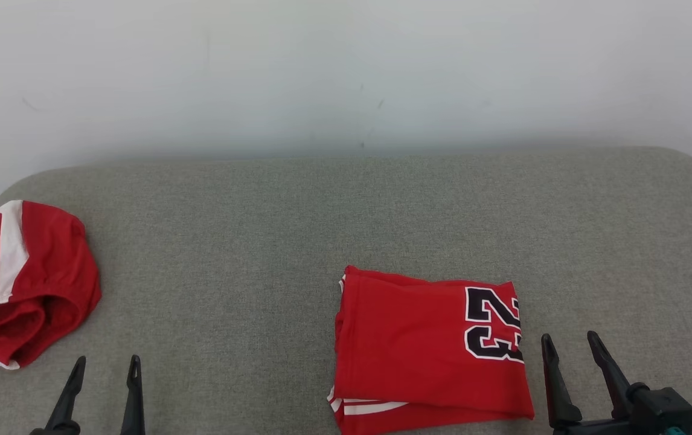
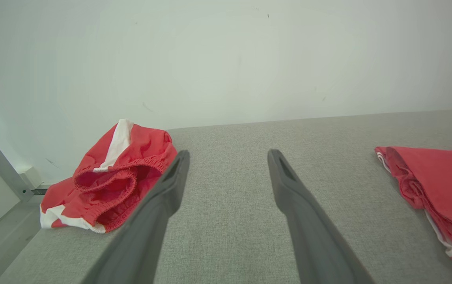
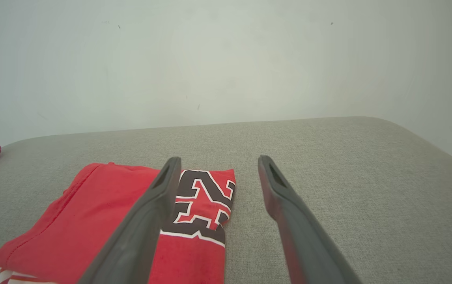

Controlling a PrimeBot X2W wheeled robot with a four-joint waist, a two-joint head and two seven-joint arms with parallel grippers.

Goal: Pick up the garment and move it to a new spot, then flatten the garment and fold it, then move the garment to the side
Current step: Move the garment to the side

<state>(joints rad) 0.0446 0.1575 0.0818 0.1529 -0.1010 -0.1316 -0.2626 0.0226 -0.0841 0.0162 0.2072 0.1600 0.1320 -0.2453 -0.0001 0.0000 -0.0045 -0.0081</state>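
Probably best to pinch the soft, light, floppy jersey (image 1: 430, 350), folded at lower centre-right, through every layer at its thick edge, using the wide-open, empty right gripper (image 1: 568, 337) just beside it; left gripper (image 1: 108, 359) equally wide at lower left, crumpled shorts (image 1: 26, 284) far left, well clear.

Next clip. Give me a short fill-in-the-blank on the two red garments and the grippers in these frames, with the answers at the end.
1. The folded red jersey shows the number ____ in black.
2. The crumpled red shorts carry a ____ stripe.
3. The left gripper and the right gripper are both ____, holding nothing.
4. The folded red jersey lies nearer the ____ gripper.

Missing words: 23; white; open; right.
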